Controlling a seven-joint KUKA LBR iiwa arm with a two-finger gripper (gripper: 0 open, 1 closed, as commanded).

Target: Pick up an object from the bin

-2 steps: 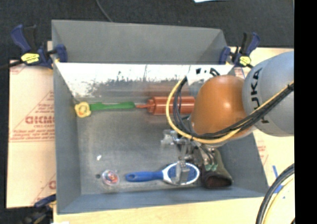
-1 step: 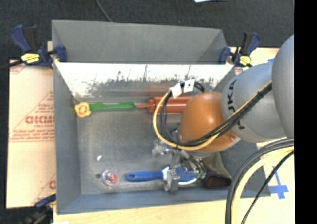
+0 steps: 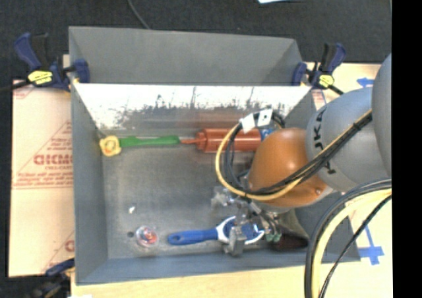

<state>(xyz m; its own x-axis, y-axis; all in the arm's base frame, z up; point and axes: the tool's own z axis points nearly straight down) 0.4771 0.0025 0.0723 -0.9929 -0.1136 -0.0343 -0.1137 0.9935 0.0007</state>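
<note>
1. The blue plastic tool with a long handle and a ring-like head point(image 3: 194, 237) lies along the lower wall of the grey metal bin point(image 3: 184, 59), with its head end under the gripper.
2. The gripper point(image 3: 241, 232) sits low over that head, near the bin's lower right corner. I cannot tell whether it is spread or pressed together.
3. A small clear ball with red inside point(image 3: 146, 237) rests just left of the handle's tip.
4. A reddish-brown cylinder point(image 3: 221, 138) and a green stick with a yellow end point(image 3: 142, 142) lie end to end along the far wall.

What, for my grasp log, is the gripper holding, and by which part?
Cannot tell: the gripper is down at the right end of the blue-handled tool, but no clear grip shows.
</note>
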